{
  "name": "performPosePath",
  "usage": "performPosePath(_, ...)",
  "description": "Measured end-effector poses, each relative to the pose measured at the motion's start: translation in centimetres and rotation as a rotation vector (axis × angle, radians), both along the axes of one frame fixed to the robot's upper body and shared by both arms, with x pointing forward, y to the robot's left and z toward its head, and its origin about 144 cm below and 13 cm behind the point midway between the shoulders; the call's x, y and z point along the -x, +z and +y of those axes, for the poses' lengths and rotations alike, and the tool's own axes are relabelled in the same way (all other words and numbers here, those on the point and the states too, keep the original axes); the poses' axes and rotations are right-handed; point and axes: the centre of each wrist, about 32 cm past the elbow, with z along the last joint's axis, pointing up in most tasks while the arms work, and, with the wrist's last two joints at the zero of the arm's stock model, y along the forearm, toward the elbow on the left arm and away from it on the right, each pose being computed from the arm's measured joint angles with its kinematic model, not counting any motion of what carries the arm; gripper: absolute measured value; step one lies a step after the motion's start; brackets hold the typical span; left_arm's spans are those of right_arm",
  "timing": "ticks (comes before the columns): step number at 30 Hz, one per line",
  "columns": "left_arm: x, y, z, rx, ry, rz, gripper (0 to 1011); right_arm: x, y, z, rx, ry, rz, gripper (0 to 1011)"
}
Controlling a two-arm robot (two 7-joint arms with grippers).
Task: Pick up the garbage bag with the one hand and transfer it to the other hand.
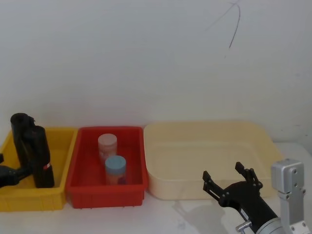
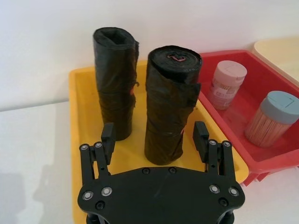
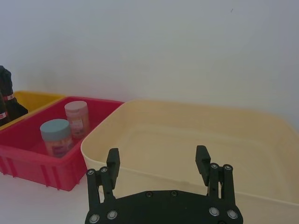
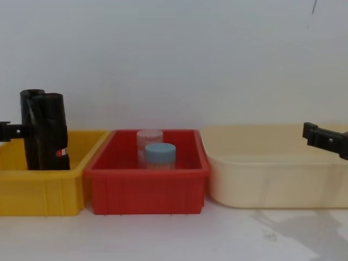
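The garbage bag [image 1: 44, 153], a thick black roll with a small red-and-white label, stands upright in the yellow bin [image 1: 61, 146]. It also shows in the chest view [image 4: 54, 130]. A narrower, lumpy black roll [image 2: 114, 84] stands just behind it. My left gripper [image 2: 154, 136] is open, one finger [image 2: 108, 139] on each side of the garbage bag [image 2: 170, 102], low down and apart from it. In the head view the left gripper [image 1: 14, 173] comes in from the left edge. My right gripper [image 1: 223, 171] hangs open and holds nothing in front of the cream bin [image 3: 107, 135].
A red bin [image 1: 139, 146] in the middle holds a pink-lidded jar [image 1: 107, 146] and a blue-lidded jar [image 1: 115, 169]. The large cream bin [image 1: 263, 134] stands to its right. A white wall rises close behind the bins.
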Motion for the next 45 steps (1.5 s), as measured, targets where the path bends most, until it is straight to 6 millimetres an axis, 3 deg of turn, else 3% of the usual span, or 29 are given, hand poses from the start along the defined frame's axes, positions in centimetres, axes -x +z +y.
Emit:
performPosePath(40,-5.7,0.3,-2.1,-0.103,-0.111,-0.022,1002,0.0,0.0,0.0,0.000,0.000,0.000,1001)
performPosePath(45,-6.0,0.3,-2.2,-0.110,-0.115,-0.023,930,0.0,0.0,0.0,0.000,0.000,0.000,1001)
